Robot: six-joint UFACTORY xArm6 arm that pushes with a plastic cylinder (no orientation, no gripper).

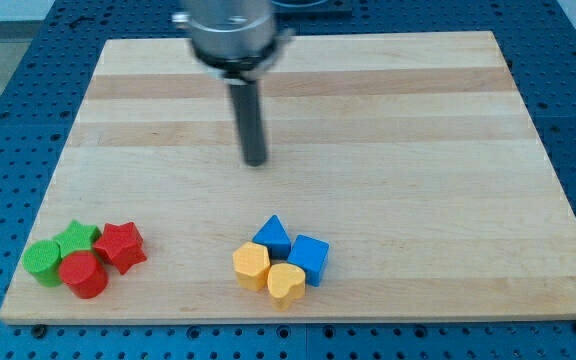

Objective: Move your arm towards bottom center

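My tip (255,162) rests on the wooden tabletop (418,150), and everything here is placed relative to it. The rod comes down from a grey cylindrical mount (230,35) at the view's top, straight above my tip. This tool is a plain rod with nothing to clench or release, and it grasps nothing; my tip touches no block.

Below my tip, toward the view's bottom and slightly to the right, sits a tight cluster of four blocks, well apart from it. The blue triangular block (272,237) is the nearest, almost directly below my tip. The blue cube (309,258) lies below and to the right of my tip, touching the triangular one. The yellow hexagonal block (251,266) is directly below my tip, farther down, and the yellow heart-shaped block (287,283) lies lowest of the four, just right of that line.

Far to the lower left of my tip, near the tabletop's corner, is a second cluster. The red star (121,245) is the closest of these. The green star (78,239) sits further left, the red cylinder (84,274) below between them, and the green cylinder (42,261) farthest left of all.

The bottom centre of the tabletop lies straight below my tip, beyond the blue and yellow cluster.
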